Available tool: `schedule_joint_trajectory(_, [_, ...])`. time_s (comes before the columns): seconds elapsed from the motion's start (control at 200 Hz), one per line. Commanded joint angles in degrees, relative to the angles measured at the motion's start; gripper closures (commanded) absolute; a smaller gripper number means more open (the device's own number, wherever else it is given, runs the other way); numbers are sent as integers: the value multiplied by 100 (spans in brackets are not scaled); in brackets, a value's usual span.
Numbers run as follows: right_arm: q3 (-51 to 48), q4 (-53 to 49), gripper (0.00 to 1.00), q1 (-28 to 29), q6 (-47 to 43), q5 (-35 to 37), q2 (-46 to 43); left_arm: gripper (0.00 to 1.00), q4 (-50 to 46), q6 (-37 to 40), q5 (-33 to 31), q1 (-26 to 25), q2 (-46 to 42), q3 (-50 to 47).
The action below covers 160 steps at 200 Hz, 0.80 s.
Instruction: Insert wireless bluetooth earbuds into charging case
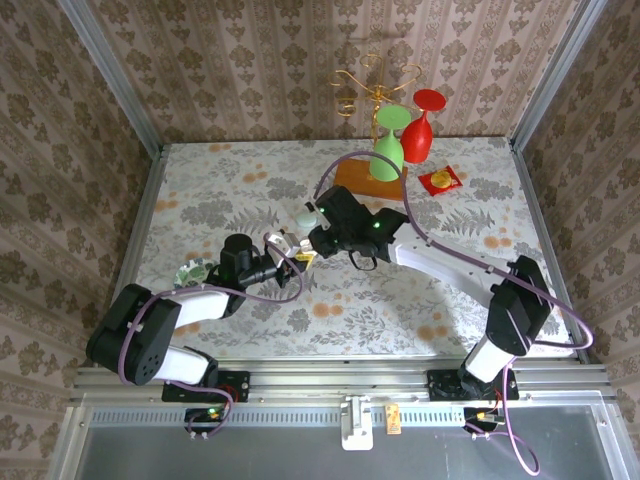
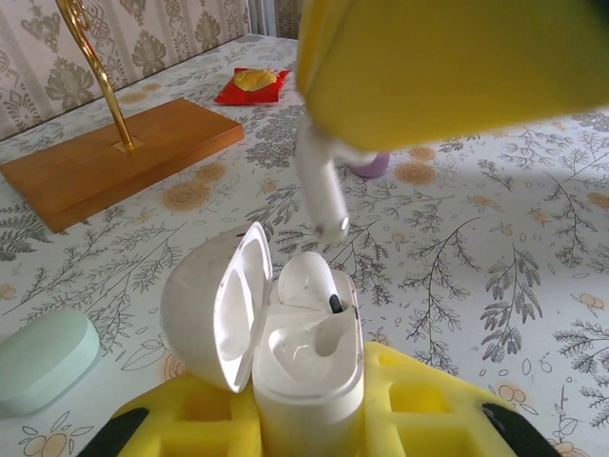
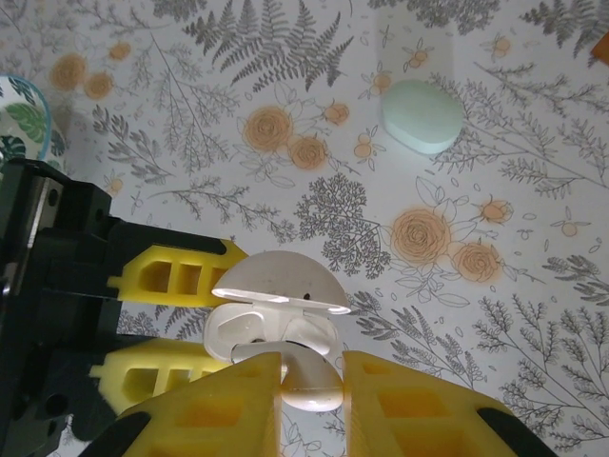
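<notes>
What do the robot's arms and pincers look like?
The left arm and right arm have white shells, black joints and looping purple cables. The left pincer and right pincer have chunky yellow fingers with rectangular pockets. A green light glows on the right wrist.

Charging case [image 2: 304, 381] and earbud [image 2: 322, 195]: white plastic, glossy, highlights noted on the lid. Left gripper [image 2: 306, 424] fingers [image 2: 428, 405]: yellow plastic, matt. Mint case [image 2: 43, 357]: smooth, satin finish. Stand base [image 2: 114, 157] read as smooth wood, its rod [image 2: 95, 57] as polished gold-tone metal. Worktop [image 2: 495, 238] covered in smooth floral print
</notes>
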Motion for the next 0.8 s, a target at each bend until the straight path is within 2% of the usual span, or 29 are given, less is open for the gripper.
schedule_joint_trajectory(0.0, [286,-360,78,47,-126,-32,174,98,175,74,162,-62,31,162])
schedule_joint_trajectory(0.795, [733,-995,79,171,-540,443,576,98,98,168,108,-90,77,222])
